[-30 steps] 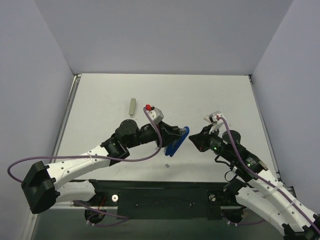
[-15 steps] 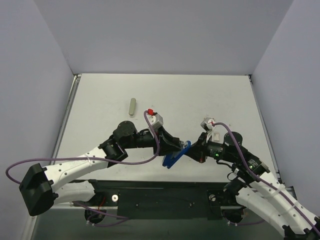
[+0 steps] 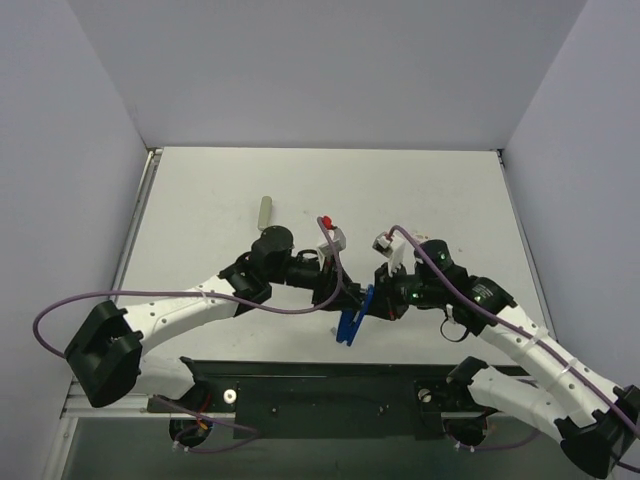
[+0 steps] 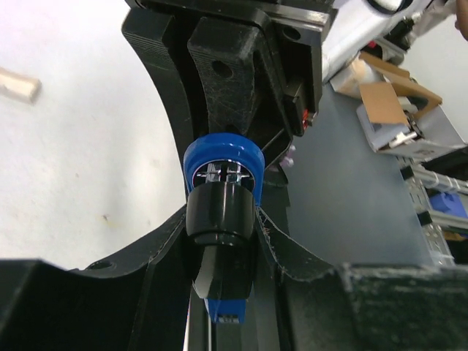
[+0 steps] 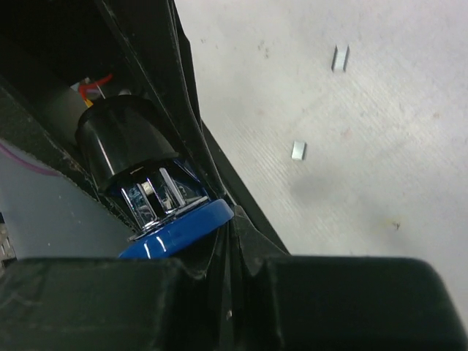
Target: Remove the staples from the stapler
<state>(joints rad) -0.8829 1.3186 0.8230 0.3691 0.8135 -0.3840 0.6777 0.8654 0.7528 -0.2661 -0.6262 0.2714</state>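
The blue and black stapler (image 3: 351, 318) hangs tilted just above the table's front edge, between both grippers. My left gripper (image 3: 336, 293) is shut on it from the left; in the left wrist view its fingers (image 4: 157, 245) clamp the black and blue body (image 4: 223, 157). My right gripper (image 3: 374, 303) meets it from the right. In the right wrist view its jaws (image 5: 231, 228) are shut and press against the edge of the blue part (image 5: 175, 227), with the chrome staple channel (image 5: 157, 191) showing above. Two tiny pale staples (image 5: 340, 58) (image 5: 298, 150) lie on the table beside it.
A pale beige bar (image 3: 264, 212) lies on the white table (image 3: 440, 190) at the back left, also in the left wrist view (image 4: 18, 84). Grey walls enclose three sides. The black base rail (image 3: 320, 385) runs along the front edge.
My left gripper carried the stapler down toward the front edge and turned it more upright. My right gripper moved left and came up against its blue end.
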